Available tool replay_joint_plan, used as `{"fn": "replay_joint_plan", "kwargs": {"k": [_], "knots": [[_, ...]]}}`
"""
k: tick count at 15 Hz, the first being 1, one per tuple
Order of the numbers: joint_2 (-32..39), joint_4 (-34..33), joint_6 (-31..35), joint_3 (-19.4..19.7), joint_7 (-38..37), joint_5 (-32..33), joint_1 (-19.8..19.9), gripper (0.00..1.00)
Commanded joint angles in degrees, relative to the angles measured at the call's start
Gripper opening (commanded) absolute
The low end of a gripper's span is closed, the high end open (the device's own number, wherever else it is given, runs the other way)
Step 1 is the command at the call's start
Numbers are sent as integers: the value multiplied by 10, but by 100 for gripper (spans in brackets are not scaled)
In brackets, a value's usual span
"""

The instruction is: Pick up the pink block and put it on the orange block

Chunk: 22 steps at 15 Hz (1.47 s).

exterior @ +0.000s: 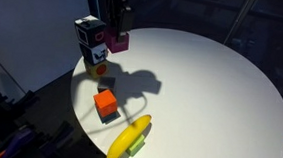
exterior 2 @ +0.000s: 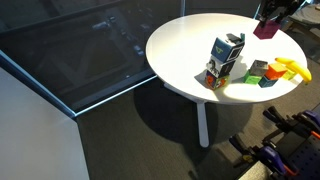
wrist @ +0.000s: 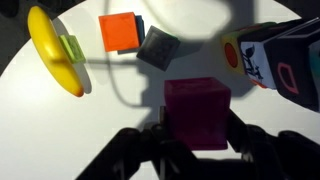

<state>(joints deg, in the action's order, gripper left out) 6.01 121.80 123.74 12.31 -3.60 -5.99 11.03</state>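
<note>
Pink block [wrist: 195, 112], low in the middle of the wrist view, is held up above the white table [exterior: 211, 84], pinched on two flat sides by the gripper [wrist: 197, 128], and is judged light, hard and a bit slippery.

In the wrist view we get the gripper [wrist: 197, 135] only as a dark, blurred mass along the bottom edge — its fingers [wrist: 150, 150] melt into shadow and cover the lower sides of the pink block [wrist: 197, 108]. The patterned cube [wrist: 283, 65] at right is cut off by the frame edge. In an exterior view the arm [exterior: 115, 2] runs out through the top edge, black on black, so we cannot trace where the jaws meet the block. In an exterior view the gripper [exterior 2: 268, 22] is clipped at the upper right corner — and the grey cube [wrist: 157, 48] is small, but we can make it out there
</note>
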Motion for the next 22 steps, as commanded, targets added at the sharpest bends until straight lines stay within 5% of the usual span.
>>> {"fn": "replay_joint_plan", "kwargs": {"k": [1, 22], "knots": [[-33, 39, 25, 0, -14, 16, 2, 31], [-15, 113, 112, 7, -21, 51, 6, 31]]}}
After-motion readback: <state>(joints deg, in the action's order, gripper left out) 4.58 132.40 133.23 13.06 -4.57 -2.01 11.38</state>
